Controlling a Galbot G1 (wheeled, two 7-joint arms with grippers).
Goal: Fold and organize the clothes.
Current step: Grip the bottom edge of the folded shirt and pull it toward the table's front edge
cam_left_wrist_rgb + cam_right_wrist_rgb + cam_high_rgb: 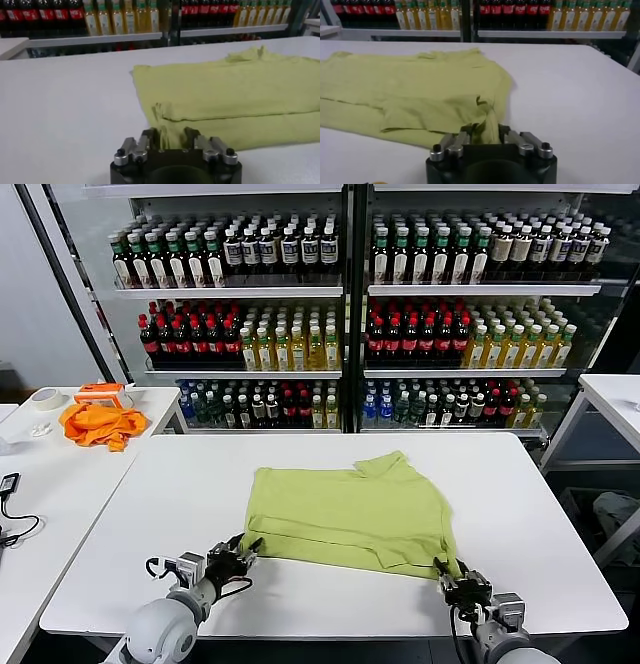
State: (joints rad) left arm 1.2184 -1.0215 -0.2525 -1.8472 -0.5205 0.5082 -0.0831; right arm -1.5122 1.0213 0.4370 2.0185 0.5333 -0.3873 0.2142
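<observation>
Lying partly folded across the middle of the white table: lime yellow-green T-shirt, a sleeve toward the far edge, a doubled band of cloth along the near side. Sitting at the shirt's near left corner: left gripper, low over the tabletop, fingers closed in on the corner of the fabric, cloth bunched between them in the left wrist view. Sitting at the shirt's near right corner: right gripper, fingers pinching a raised ridge of cloth, seen clearly in the right wrist view. Both forearms reaching in from the near edge of the table, well apart, one at each corner.

Resting on a second white table to the left: crumpled bright orange cloth, a roll of tape just beside it, a black cable nearer the front. Standing behind everything: glass-fronted cooler packed with rows of bottled drinks. Showing at the far right: edge of another white table.
</observation>
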